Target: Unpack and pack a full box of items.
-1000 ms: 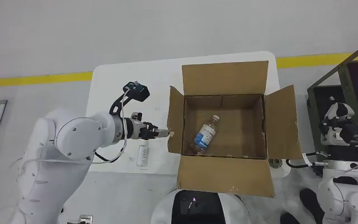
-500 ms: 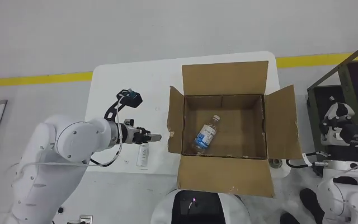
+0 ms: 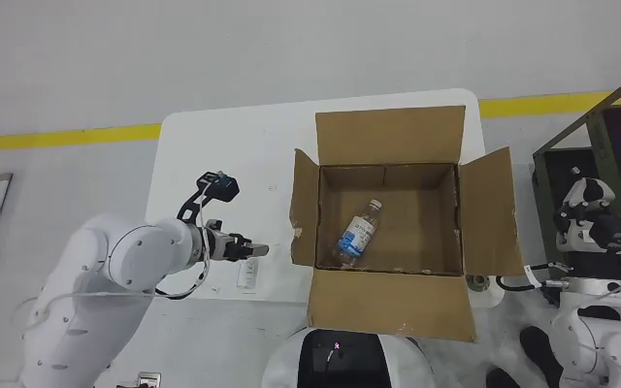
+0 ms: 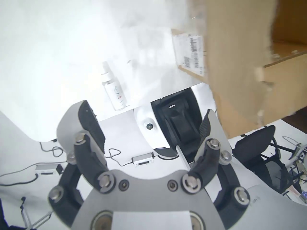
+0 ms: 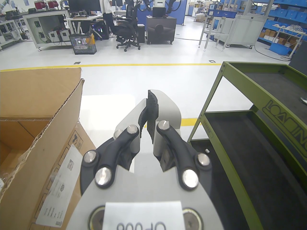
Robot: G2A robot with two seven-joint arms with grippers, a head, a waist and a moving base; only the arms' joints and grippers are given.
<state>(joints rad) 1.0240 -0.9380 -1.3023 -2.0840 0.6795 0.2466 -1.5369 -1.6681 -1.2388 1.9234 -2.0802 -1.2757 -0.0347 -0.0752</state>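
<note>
The left gripper (image 4: 147, 111) is held over the table (image 3: 223, 155) with its fingers spread and nothing between them, just beside the cardboard box (image 3: 388, 306). A small spray bottle (image 3: 248, 273) is seen lying on the table close to it, near the front edge. A clear bottle (image 3: 357, 234) is left lying on the box floor. The right gripper (image 5: 149, 111) is kept empty with its fingers pressed together at the box's other side. If the clear bottle is reached for, the upright side flap may be struck and the box shoved. The spray bottle could be rolled off the table if brushed.
</note>
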